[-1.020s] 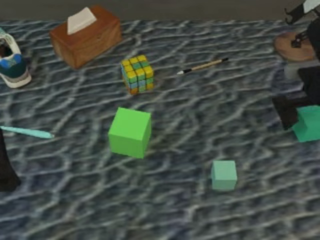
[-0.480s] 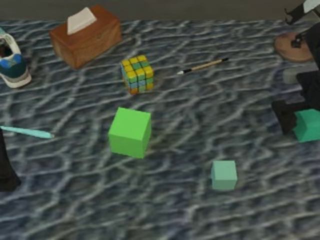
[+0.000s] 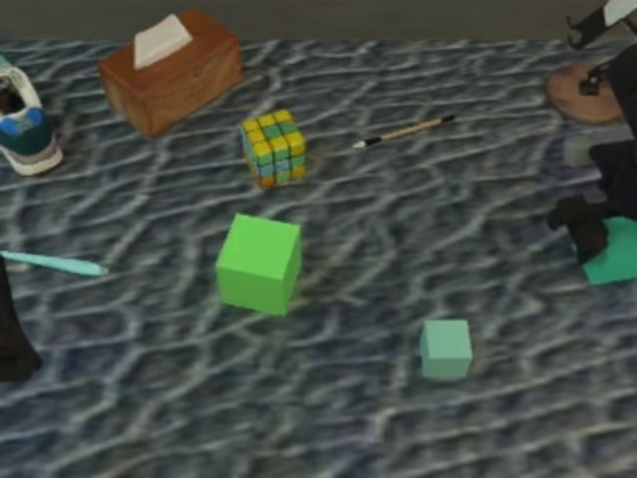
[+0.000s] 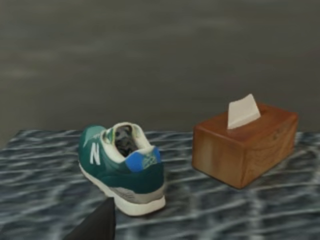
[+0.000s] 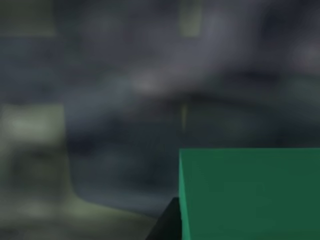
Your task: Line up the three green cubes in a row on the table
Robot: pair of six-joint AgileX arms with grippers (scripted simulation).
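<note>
Table (image 3: 358, 398), dark wavy pattern — emerald cube (image 3: 617, 261) at far right edge, right gripper (image 3: 597, 231) upon it, finger state cannot be told. Advice: seat both fingers squarely before lifting. Left arm parked at left.

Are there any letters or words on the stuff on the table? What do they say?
"N": a big white letter on the side of the teal shoe.
Blue heel patch on the shoe: it has a mark, too blurred to read.
Tissue box, puzzle cube and green cubes: no writing shows.
</note>
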